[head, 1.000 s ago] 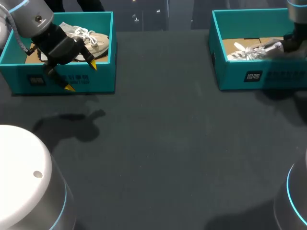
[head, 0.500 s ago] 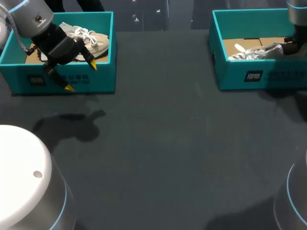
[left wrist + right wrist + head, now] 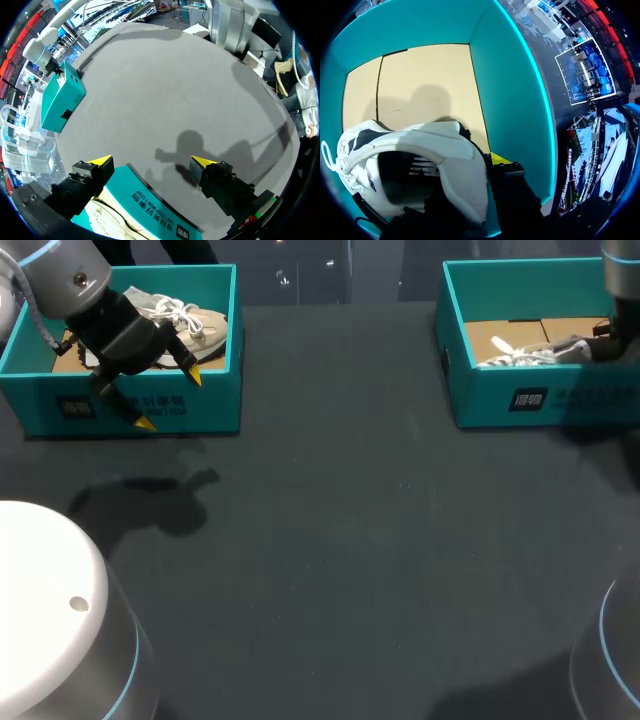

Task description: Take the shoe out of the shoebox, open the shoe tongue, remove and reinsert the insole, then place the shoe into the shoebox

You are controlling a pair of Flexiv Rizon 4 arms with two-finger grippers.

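Lettering point(image 3: 528, 398) marks the shoebox point(image 3: 480, 405) front wall below the shoe point(image 3: 535, 353).

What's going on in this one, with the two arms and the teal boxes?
The right gripper is down inside the right teal cardboard shoebox and appears to grip the white lace-up sneaker by its heel; the sneaker is being lowered into the box. The left gripper hovers open over the front wall of the left teal cardboard shoebox, clear of the beige-and-white sneaker inside.
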